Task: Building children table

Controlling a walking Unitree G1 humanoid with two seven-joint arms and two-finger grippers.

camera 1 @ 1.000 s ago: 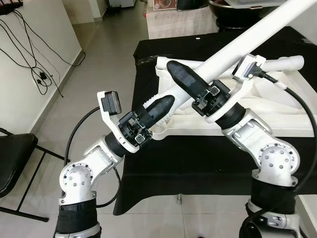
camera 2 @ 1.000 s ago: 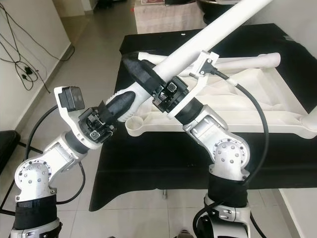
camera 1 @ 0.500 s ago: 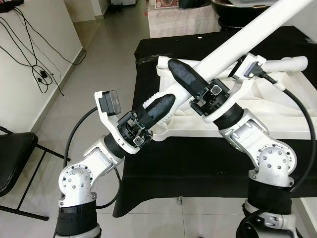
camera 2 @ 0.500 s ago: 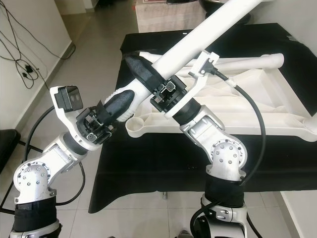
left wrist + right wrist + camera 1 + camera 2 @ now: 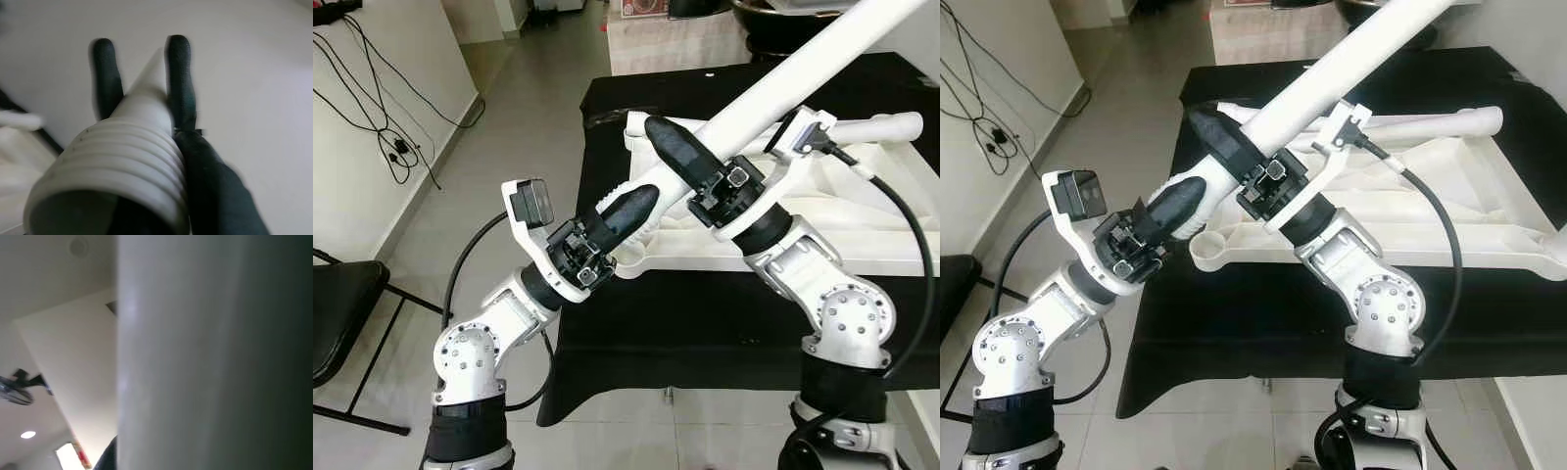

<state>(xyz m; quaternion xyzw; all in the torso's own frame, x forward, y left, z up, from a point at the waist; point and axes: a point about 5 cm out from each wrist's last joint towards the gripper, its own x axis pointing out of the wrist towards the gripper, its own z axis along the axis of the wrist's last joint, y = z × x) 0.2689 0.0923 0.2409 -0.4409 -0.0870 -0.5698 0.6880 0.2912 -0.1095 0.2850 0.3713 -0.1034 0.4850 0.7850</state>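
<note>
Above the black-draped surface (image 5: pixel 705 313), both grippers hold one white leg (image 5: pixel 783 83) slantwise over the upturned tabletop (image 5: pixel 862 230). Left gripper (image 5: pixel 636 208): jaws clenched on the leg's ribbed threaded end, fingers (image 5: pixel 178 78) flanking it. Right gripper (image 5: pixel 680 157): jaws clamped higher on the shaft. Step in hand, judged: presenting the leg for fitting. Next move calls for the left gripper to let go of the threaded end and draw back, leaving the leg in the right gripper.
</note>
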